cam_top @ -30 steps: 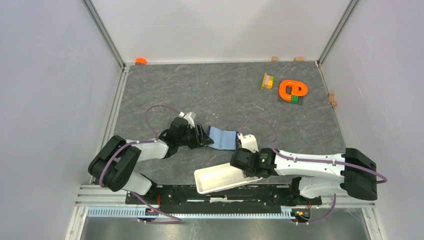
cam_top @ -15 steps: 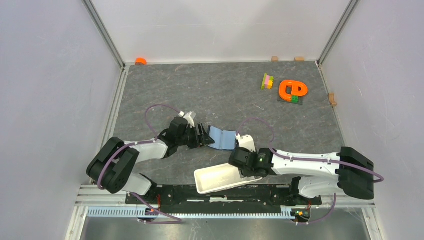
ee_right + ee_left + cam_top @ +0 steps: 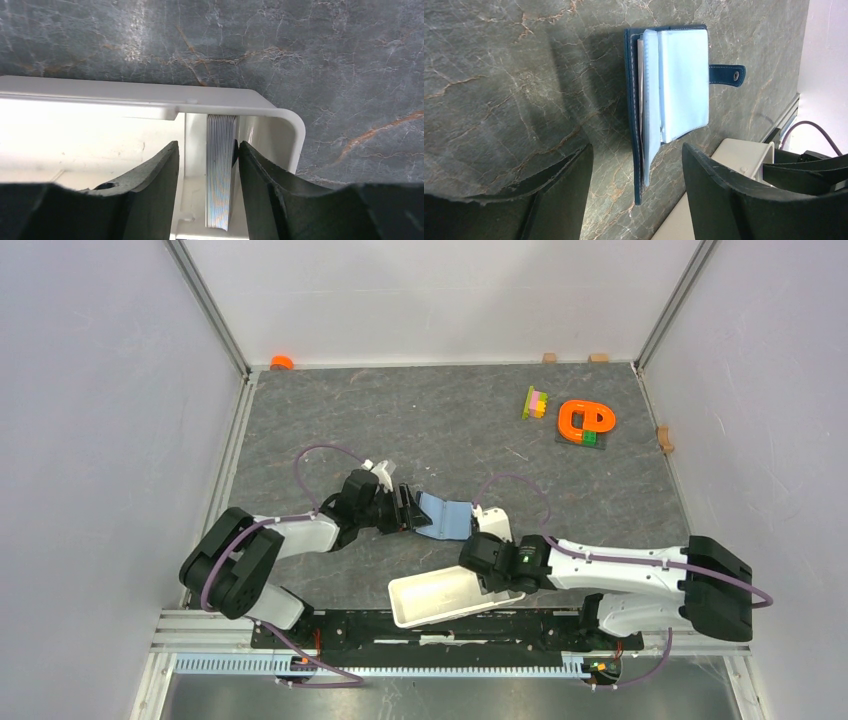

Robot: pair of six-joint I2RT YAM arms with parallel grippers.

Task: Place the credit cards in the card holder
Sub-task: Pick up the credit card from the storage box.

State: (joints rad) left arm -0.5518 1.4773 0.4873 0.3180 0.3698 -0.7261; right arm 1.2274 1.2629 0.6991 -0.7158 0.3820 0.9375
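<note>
- Top external: the card holder is lying open at frame centre on the bench. The left end effector is sitting at its left edge, probably to steady it. The right end effector is hanging over the white tray.
- Left wrist: the fingers are gaping wide, empty, flanking the card holder.
- Right wrist: the fingers are straddling the credit cards, which are standing on edge in the tray's end slot. They are narrowly parted, not yet pinching.

Robotics lab cell: white panel walls, aluminium frame posts, marbled grey tabletop, black mounting rail.
</note>
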